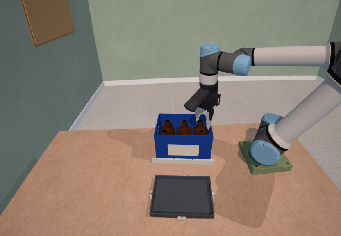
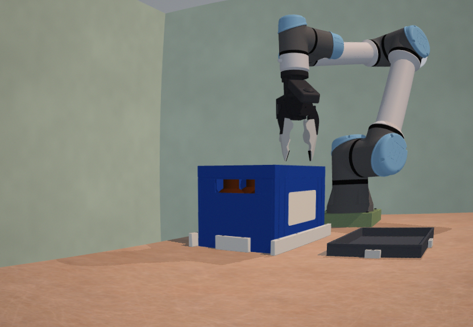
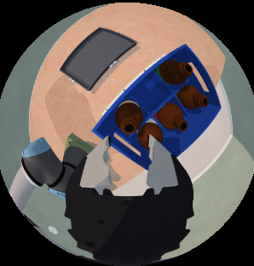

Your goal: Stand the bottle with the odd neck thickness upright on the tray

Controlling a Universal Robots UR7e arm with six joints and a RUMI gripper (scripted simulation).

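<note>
My gripper (image 1: pixel 203 124) (image 2: pixel 298 159) (image 3: pixel 129 135) is open and empty, pointing down above the right end of the blue crate (image 1: pixel 162 148) (image 2: pixel 236 214). Its tips are just over the rim height in the exterior view. The back right bottle (image 1: pixel 200 130) (image 3: pixel 148 133) is closest below them. The other brown bottles stand in the crate: back middle (image 1: pixel 184 130) (image 3: pixel 170 115), back left (image 1: pixel 167 129) (image 3: pixel 191 96), front left (image 1: pixel 164 131) (image 3: pixel 174 72) and front right (image 1: pixel 201 131) (image 3: pixel 129 116). I cannot tell which neck differs. The dark tray (image 1: pixel 176 194) (image 2: pixel 347 249) (image 3: pixel 94 57) holds nothing.
A long white strip (image 1: pixel 181 161) (image 2: pixel 301 238) runs along the crate's front side, between crate and tray. Small white blocks (image 1: pixel 181 218) (image 2: pixel 372 253) sit at the tray's edges. The robot's green base plate (image 1: pixel 275 168) is right of the crate. The crate's front middle compartment is empty.
</note>
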